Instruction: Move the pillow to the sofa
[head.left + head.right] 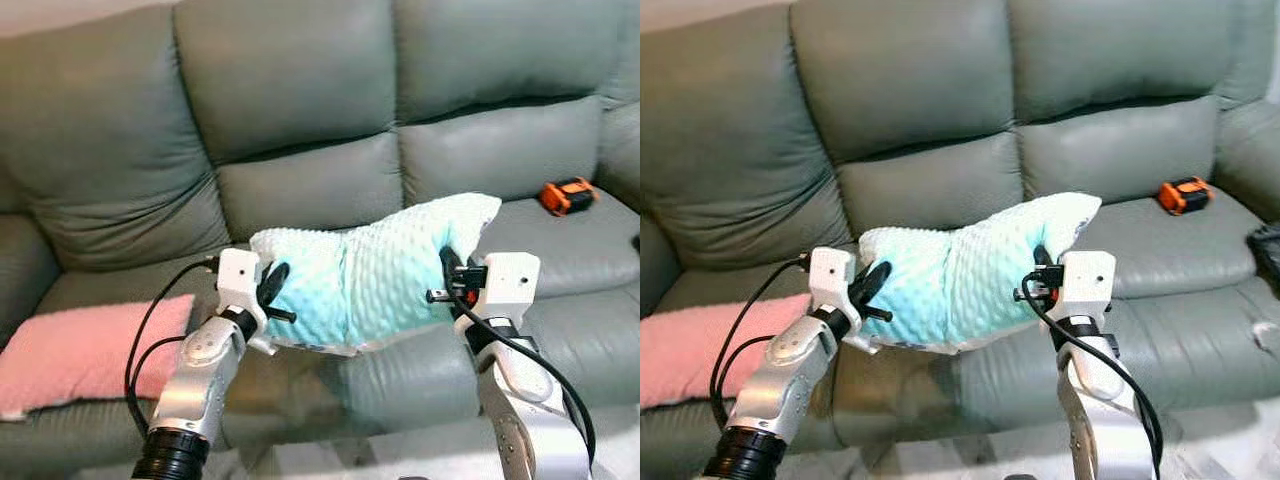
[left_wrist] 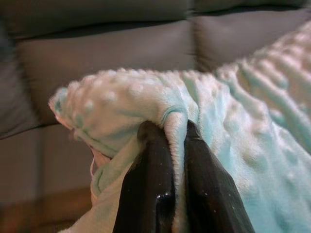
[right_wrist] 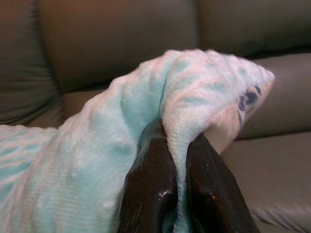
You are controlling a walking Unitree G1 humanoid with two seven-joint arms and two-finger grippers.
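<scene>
Pillow [image 1: 375, 270], mint-green and dotted, hangs between the two grippers in front of the grey-green sofa [image 1: 300, 110], its long axis running left to right and its right end riding a little higher than its left. It sits above the front edge of the seat cushions, apparently not yet resting on them (the sagging middle makes that hard to be sure of). The left gripper [image 2: 171, 145] has its black fingers pressed together on a fold of fabric at the pillow's left end; the right gripper [image 3: 177, 145] pinches a fold at the right end in the same way.

Both arms are equally engaged, one at each end, so neither is nearer. The seat lies just beyond and below the pillow, so the coming move looks like a short push away from the robot and a lowering.

A pink cushion [image 1: 85, 350] lies on the seat far to the left, and an orange-and-black object [image 1: 568, 195] on the right seat. No readable writing or brand shows anywhere.
</scene>
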